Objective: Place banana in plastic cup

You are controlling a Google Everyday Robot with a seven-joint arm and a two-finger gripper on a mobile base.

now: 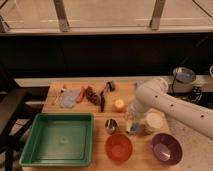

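Note:
My gripper (131, 119) hangs at the end of the white arm (165, 102), which reaches in from the right. It is low over the front middle of the wooden table. The light-blue plastic cup (133, 129) stands right under it, between the shiny metal cup (111, 125) and the white cup (154, 121), and the gripper partly covers it. I cannot make out the banana; it may be hidden by the gripper or the cup.
A green tray (30, 150) fills the front left. An orange bowl (119, 148) and a purple bowl (166, 149) sit at the front edge. A round yellow-orange fruit (119, 104), a black utensil (103, 97), a brown item (91, 95) and a blue cloth (71, 98) lie further back.

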